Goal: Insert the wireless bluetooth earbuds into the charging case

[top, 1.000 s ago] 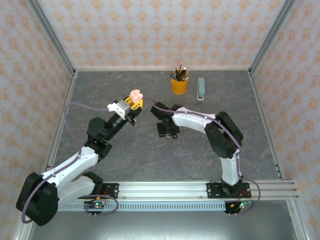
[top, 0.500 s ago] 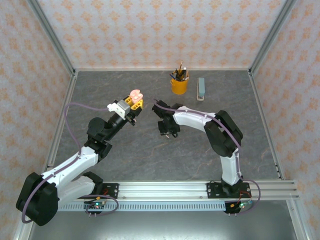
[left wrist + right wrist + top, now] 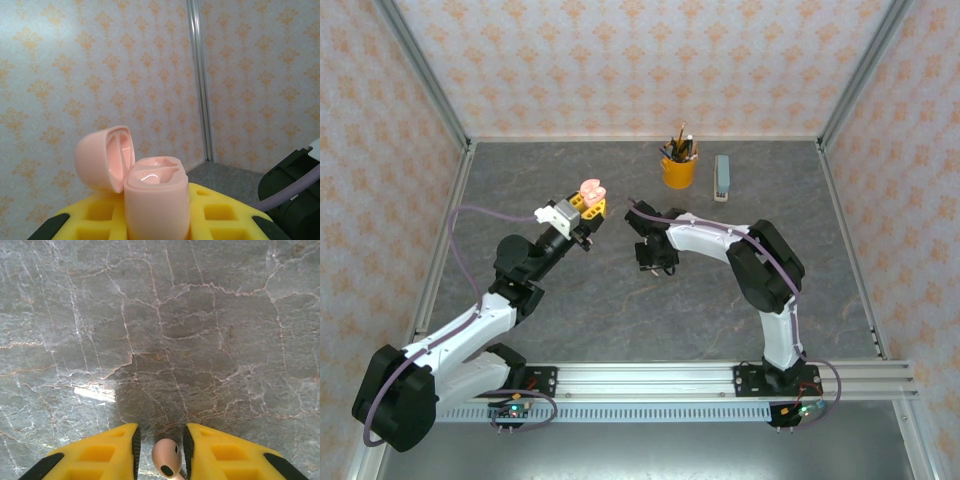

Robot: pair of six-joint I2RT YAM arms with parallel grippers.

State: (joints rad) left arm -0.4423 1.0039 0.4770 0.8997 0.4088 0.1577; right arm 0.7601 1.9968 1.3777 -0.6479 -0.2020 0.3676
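While the left gripper [image 3: 588, 206] is lifted well above the grey marbled table [image 3: 620, 315], its yellow fingers [image 3: 95, 220] are clamped on the pale pink charging case [image 3: 591, 189]. From the left wrist camera the case [image 3: 156, 197] stands upright between those fingers, with its rounded lid [image 3: 104, 159] swung open and back toward the patterned wall. Two glossy moulded hollows show in the top of the body. I cannot tell whether anything sits in them.

The right gripper [image 3: 655, 264] points down at the table near the middle of the workspace, a little apart from the raised case. In the right wrist view the gripper [image 3: 161, 431] has its jaws apart, one yellow finger [image 3: 100, 454] on each side of a single pale pink earbud [image 3: 167, 458]. The earbud lies in the gap, close against the finger on the right side of that view and with a clear dark slit on the other side — flanked, but not pinched from both sides. Its lower part runs off the bottom edge, so the stem is hidden, and I cannot tell whether it rests on the table.

At the far side of the table stand a yellow pencil cup [image 3: 678, 172] and, just beside it, a grey-green stapler [image 3: 722, 178].
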